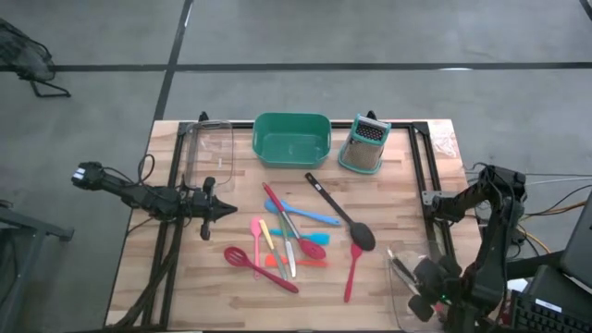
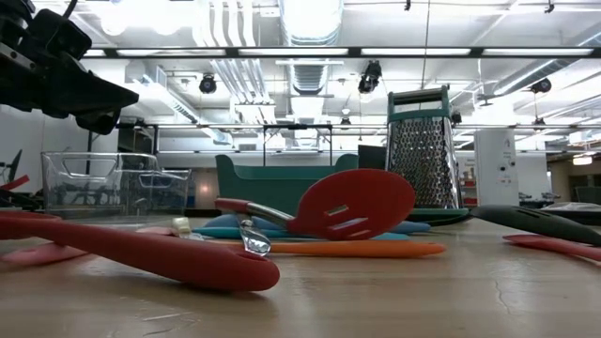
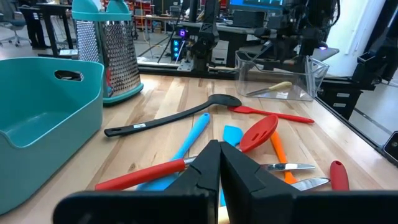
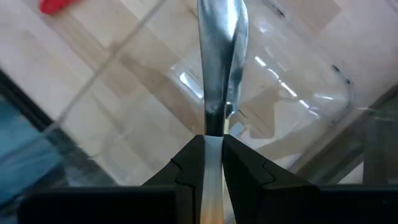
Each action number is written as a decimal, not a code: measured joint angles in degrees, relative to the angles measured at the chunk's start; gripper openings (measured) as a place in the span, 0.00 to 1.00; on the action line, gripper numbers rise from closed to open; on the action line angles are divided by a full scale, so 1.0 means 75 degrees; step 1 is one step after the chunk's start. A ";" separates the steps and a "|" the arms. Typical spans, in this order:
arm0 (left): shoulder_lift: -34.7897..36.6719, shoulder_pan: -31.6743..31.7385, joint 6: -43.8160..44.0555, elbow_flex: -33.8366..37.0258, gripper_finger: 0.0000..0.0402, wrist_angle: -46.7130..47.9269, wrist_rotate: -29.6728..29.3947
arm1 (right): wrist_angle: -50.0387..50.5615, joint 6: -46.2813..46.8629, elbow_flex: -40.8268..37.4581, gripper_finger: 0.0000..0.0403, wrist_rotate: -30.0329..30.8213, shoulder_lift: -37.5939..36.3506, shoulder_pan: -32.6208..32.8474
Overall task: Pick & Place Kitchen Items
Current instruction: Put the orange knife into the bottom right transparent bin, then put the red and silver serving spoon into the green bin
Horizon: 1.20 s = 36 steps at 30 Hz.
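Left gripper point(image 1: 225, 212): positioned over the left part of the table, just left of the utensil pile, clear of the board. In the left wrist view its fingers point(image 3: 208, 169) are pressed together with nothing between them.

One clear empty container point(image 1: 210, 150) stands at the table's back left. Right of it, one teal tub point(image 1: 292, 137), then one steel box grater point(image 1: 364, 144) on a teal base.

Utensil pile at table centre, counted from above: one dark red slotted spoon point(image 1: 252, 265) at the near left; one pink spatula point(image 1: 257, 233); one yellow utensil point(image 1: 268, 235); one orange spatula point(image 1: 298, 263); one red-handled utensil with a metal shaft point(image 1: 277, 205); two blue utensils point(image 1: 305, 215); one red spoon point(image 1: 312, 248). They cross and touch one another, so the count in the overlap is approximate. To the right, one black ladle point(image 1: 340, 212) lies diagonally, and one red spoon point(image 1: 353, 270) lies apart, just near of the ladle's bowl.

Right gripper point(image 1: 427, 294): at the table's near right corner, above a second clear container point(image 1: 403, 274). The right wrist view shows its fingers point(image 4: 191, 163) pinching a metal utensil point(image 4: 217, 59), held over that container.
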<state>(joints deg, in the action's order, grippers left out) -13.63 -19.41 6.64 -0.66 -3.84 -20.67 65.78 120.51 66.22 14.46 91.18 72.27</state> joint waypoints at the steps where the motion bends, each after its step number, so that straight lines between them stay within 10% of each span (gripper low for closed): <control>1: 0.0000 -0.0001 0.0000 0.0001 0.03 0.0000 0.0003 | 0.0001 0.0023 -0.0001 0.12 -0.0043 0.0097 0.0000; 20: -0.0003 0.0001 0.0001 0.0000 0.03 0.0001 0.0001 | -0.0110 0.0140 -0.0003 0.20 -0.0195 0.0549 -0.0031; 36: -0.0003 0.0002 -0.0001 -0.0001 0.03 0.0000 0.0003 | -0.0058 -0.0051 -0.0003 0.09 -0.0122 -0.0488 -0.0686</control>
<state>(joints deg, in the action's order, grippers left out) -13.65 -19.40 6.63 -0.67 -3.84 -20.64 65.34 120.13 66.19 13.54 87.52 67.12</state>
